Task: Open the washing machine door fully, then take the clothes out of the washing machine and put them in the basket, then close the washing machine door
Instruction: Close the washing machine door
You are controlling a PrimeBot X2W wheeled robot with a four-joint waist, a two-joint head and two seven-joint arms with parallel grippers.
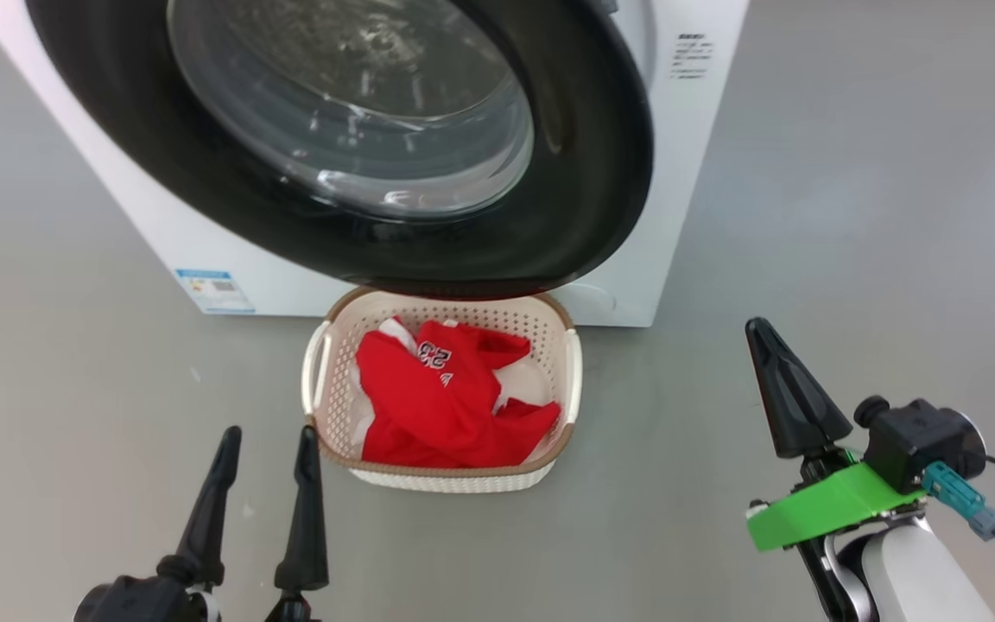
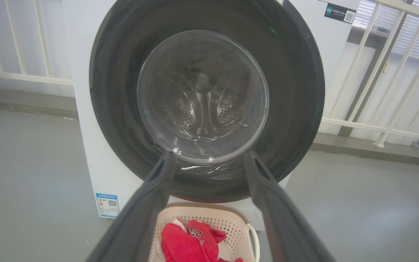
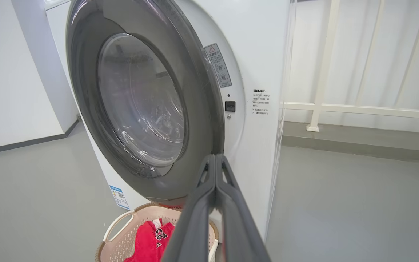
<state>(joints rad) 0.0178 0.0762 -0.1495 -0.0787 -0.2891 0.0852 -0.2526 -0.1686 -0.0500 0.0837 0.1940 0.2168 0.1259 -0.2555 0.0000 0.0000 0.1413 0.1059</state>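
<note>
Washer: the washing machine (image 1: pixel 161 233) is a big white box w/ smooth painted panels. There's a small blue label (image 1: pixel 214 290) low on its front and fine print near the front's other edge.
Door: the washing machine door (image 1: pixel 584 173) is round, w/ a wide glossy black rim and a bulging clear glass bowl (image 1: pixel 351 112). It hangs on the washer's front. In the right wrist view its latch side stands a bit off the front, w/ the latch hole and a warning sticker showing beside the rim.
Drum: perforated steel, seen thru the glass inside the washer in the left wrist view.
Basket: the basket (image 1: pixel 463 480) is a small rectangle of cream plastic w/ hole-pattern walls, a brown woven-look rim and 2 loop handles. It sits on the floor just in front of the washer, under the door's lowest arc.
Clothes: the clothes (image 1: pixel 437 397) are red and white fabric, soft and crumpled, w/ a white number print (image 1: pixel 434 354) on top. They're piled in the basket in front of the washer, none in the drum glass.
Left gripper: the left gripper (image 1: pixel 269 432) has long dark tapered fingers spread apart, nothing between them. It's in front of the washer, aimed at the door.
Right gripper: the right gripper (image 1: pixel 757 328) has its fingers pressed together into one dark point, gripping nothing. It sits on a green bracket (image 1: pixel 826 510), out front of the washer's latch-side corner.
Floor: the floor (image 1: pixel 74 389) is smooth matte grey around the washer.
Railing: white bars (image 2: pixel 376 72) behind the washer.
</note>
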